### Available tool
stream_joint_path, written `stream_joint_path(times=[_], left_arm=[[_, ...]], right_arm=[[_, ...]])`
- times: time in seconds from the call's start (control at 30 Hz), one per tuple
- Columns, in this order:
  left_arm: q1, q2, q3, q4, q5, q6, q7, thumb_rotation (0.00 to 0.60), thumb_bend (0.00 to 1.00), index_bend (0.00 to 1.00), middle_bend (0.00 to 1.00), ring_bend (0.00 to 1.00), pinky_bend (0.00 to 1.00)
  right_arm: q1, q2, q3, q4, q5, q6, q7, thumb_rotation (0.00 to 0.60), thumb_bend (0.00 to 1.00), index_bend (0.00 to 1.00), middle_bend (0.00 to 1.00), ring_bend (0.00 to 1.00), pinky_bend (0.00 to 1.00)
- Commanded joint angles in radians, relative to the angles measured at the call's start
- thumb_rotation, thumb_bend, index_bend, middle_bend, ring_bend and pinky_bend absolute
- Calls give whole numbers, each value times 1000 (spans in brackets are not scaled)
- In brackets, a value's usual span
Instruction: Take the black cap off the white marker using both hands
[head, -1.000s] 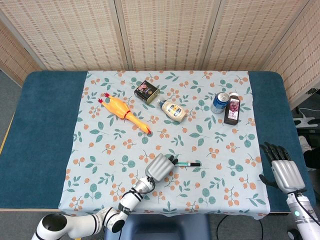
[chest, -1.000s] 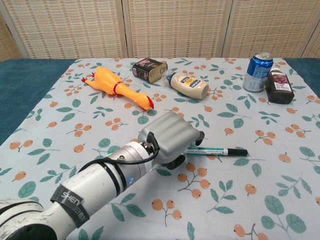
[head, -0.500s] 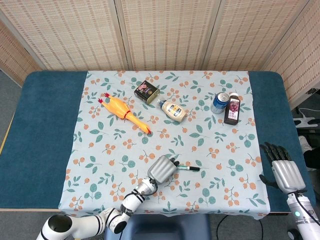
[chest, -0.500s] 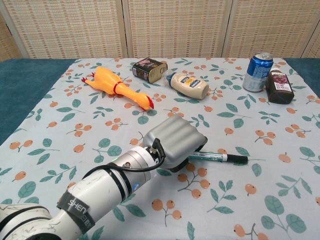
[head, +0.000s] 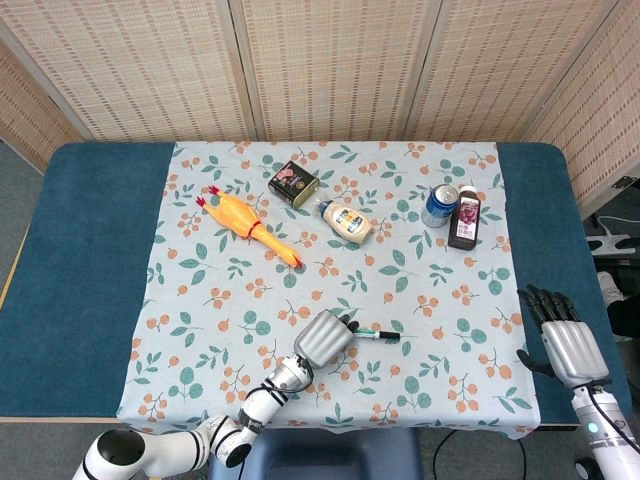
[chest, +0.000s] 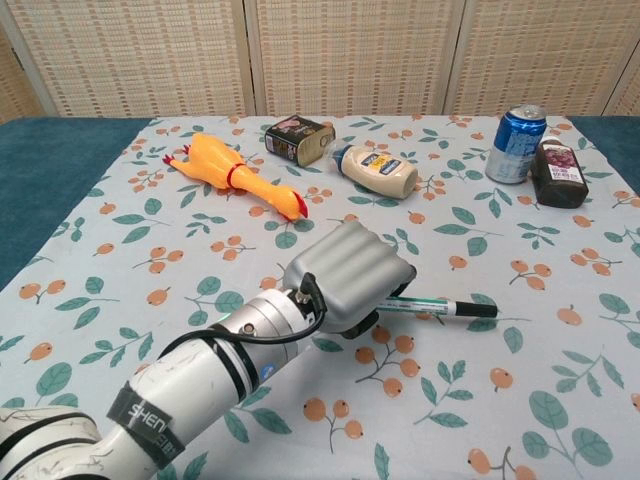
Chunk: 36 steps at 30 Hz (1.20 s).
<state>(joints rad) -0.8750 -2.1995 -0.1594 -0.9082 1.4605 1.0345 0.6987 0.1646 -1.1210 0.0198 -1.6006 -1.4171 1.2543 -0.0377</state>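
left hand (chest: 348, 275), grey-backed, palm down on the floral tablecloth (head: 420, 290) near the table's front edge, fingers closed around the barrel of the slim white marker (chest: 415, 302). marker lying roughly level, barrel emerging from the hand toward the right, glossy black cap (chest: 471, 309) still seated on the far tip and free of any contact. same hand (head: 326, 336) and marker (head: 372, 334) in the head view, cap (head: 389, 336) pointing toward the right side of the cloth.

right hand (head: 562, 335) over the blue table surface (head: 90, 250) at the front right corner, well apart from the marker, dark fingers extended and spread, holding nothing.

across the far half of the cloth, left to right: yellow rubber chicken toy (head: 247, 226) lying on its side; dark rectangular tin (head: 293, 183); cream squeeze bottle (head: 347, 221) lying on its side just beside the tin; upright blue drink can (head: 439, 205); dark bottle with a purple label (head: 464, 217) touching or nearly touching the can, exact contact unclear.

woven folding screens (head: 330, 60) behind the table.
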Motion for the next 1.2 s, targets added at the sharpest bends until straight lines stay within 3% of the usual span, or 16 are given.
stream_joint_path(times=[0.03, 0.2, 0.4, 0.57, 0.67, 0.83, 1.2], left_arm=[[12, 5, 9, 11, 22, 37, -66, 600, 415, 814, 941, 980, 1000], [24, 36, 11, -21, 35, 63, -115, 600, 426, 871, 994, 990, 1000], [35, 68, 3, -88, 23, 67, -63, 600, 427, 862, 988, 991, 1000], [41, 82, -6, -126, 7, 63, -38, 600, 427, 858, 983, 990, 1000], [48, 101, -15, -182, -7, 67, 1, 600, 427, 854, 981, 990, 1000], [56, 121, -25, -236, -28, 68, 45, 600, 427, 850, 980, 990, 1000], [69, 154, -28, -342, -90, 44, 128, 600, 425, 831, 965, 990, 1000]], right_arm=[[1, -8, -2, 6, -8, 2, -1, 600, 159, 0, 0, 0, 0], [17, -57, -6, 29, -64, 10, 40, 600, 159, 3, 0, 0, 0], [62, -166, 9, 80, -117, 6, 47, 600, 169, 233, 0, 0, 0], [89, -205, 20, 82, -105, -27, 8, 600, 173, 327, 0, 0, 0], [133, -267, 36, 74, -89, -83, -10, 600, 197, 340, 0, 0, 0], [149, -322, 38, 110, -98, -76, 21, 600, 240, 380, 0, 0, 0], [174, -405, 20, 261, -195, -1, 251, 600, 282, 409, 0, 0, 0]])
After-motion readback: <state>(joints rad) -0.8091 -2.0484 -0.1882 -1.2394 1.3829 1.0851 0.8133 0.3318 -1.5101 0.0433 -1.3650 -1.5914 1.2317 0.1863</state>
